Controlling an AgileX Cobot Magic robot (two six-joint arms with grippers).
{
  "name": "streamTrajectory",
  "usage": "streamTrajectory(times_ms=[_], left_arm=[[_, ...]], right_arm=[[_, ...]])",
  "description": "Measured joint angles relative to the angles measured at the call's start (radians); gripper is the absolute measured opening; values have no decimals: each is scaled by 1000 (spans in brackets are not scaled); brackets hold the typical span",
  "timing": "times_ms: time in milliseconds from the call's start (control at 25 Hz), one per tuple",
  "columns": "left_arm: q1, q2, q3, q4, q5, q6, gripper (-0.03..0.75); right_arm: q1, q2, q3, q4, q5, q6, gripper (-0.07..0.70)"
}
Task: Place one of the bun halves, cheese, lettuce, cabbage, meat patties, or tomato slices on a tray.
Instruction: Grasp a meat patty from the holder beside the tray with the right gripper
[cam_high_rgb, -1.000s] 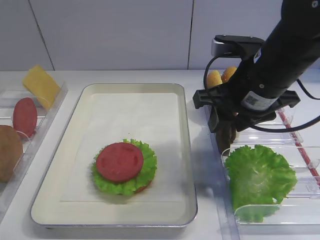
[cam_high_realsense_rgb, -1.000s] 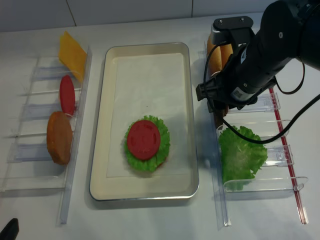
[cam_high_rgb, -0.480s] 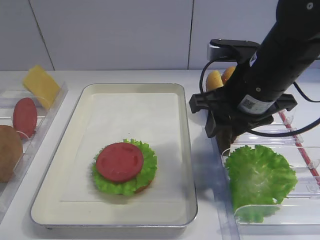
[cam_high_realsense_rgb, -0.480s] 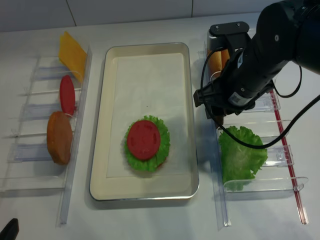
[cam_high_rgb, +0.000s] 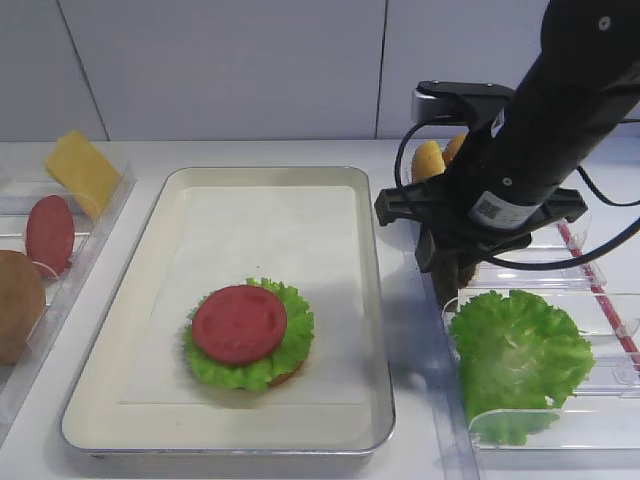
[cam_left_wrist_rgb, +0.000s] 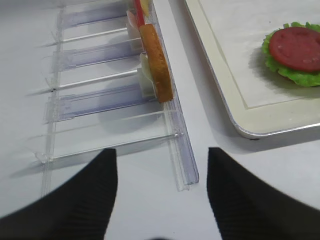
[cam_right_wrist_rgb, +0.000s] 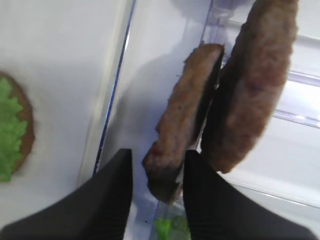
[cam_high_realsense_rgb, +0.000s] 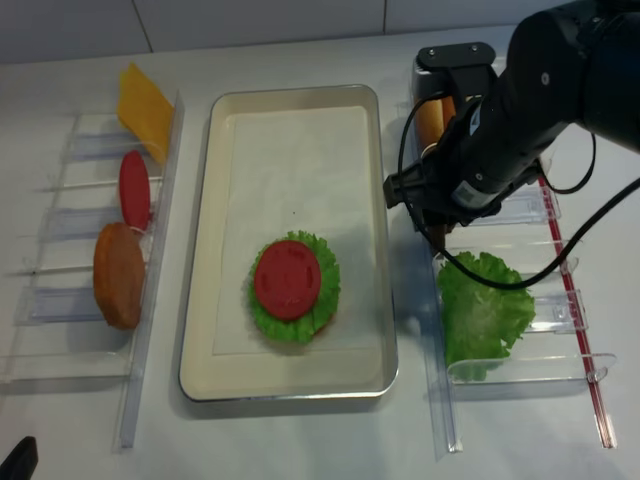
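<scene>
Straddling 1 of 2 meat patties, right jaws appear from the wrist; grip unclear.

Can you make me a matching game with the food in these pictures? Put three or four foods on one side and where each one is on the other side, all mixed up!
Foods:
1. tomato slice
2. cheese
3. meat patty
4. loose lettuce

Places:
A. standing between the right hand's fingers
B. in the clear holder right of the tray
C. far end of the left holder
D. on top of the stack on the tray

Pairs: 1-D, 2-C, 3-A, 4-B
</scene>
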Motion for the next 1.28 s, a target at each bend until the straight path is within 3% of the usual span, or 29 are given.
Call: streamTrajectory(times_ms=[160, 360, 720, 960, 1280], left_arm=[[0, 0, 0, 0, 0, 0, 393], [0, 0, 0, 0, 0, 0, 393], [0, 0, 0, 0, 0, 0, 393], [0, 0, 0, 0, 0, 0, 391], [0, 0, 0, 0, 0, 0, 389]], right_arm=[[0, 4, -1, -44, -8, 38, 207], [0, 4, -2, -63, -10, 50, 167], [0, -3, -2, -67, -16, 52, 167], [0, -101, -2, -66, -23, 52, 166], [0, -231, -2, -8, 14, 47, 165]])
